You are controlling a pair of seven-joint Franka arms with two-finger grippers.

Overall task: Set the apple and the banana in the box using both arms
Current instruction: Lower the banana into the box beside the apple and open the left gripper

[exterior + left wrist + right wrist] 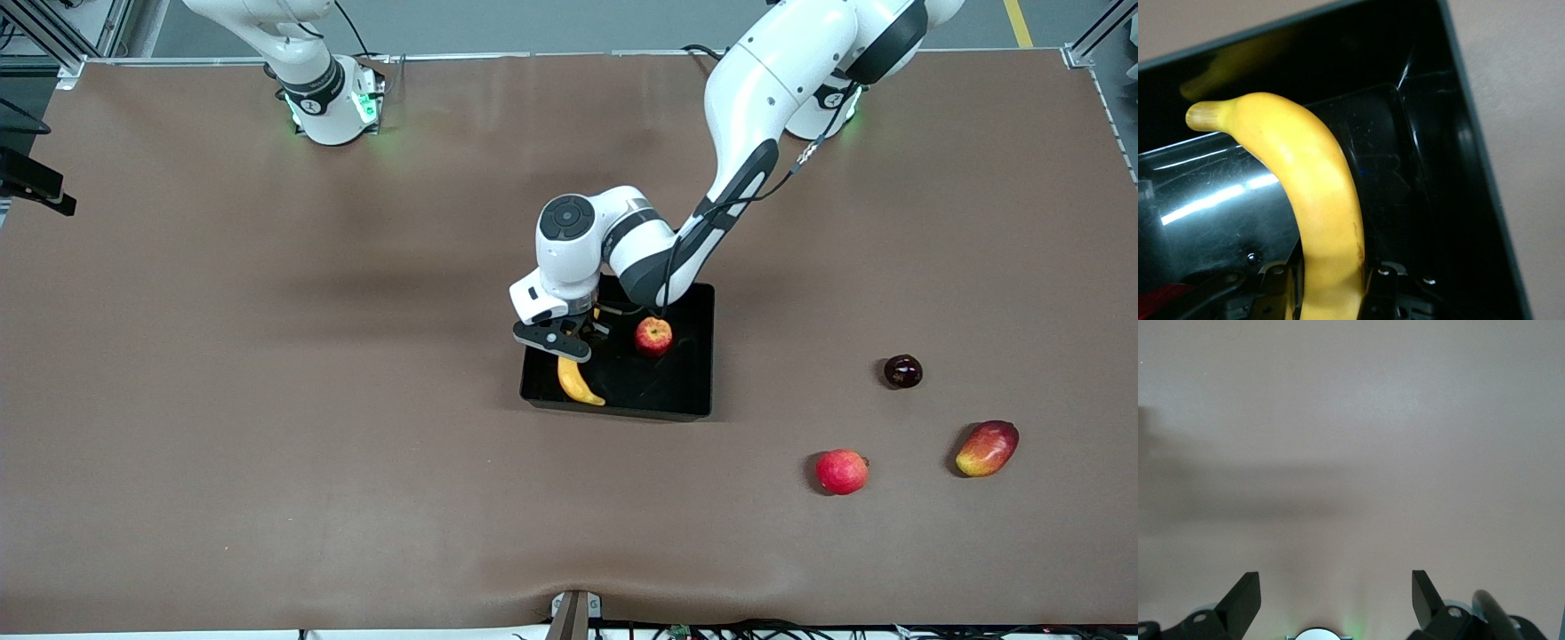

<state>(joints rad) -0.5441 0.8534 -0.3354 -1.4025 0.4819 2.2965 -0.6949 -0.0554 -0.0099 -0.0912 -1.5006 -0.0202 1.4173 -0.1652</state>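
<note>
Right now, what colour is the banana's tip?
Dull brownish-tan on the long curved yellow banana; clearest in the left wrist view.

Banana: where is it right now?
In the front view the banana is in the box, at the corner nearest the camera toward the right arm's end, between the left gripper's fingers, apple beside.
</note>
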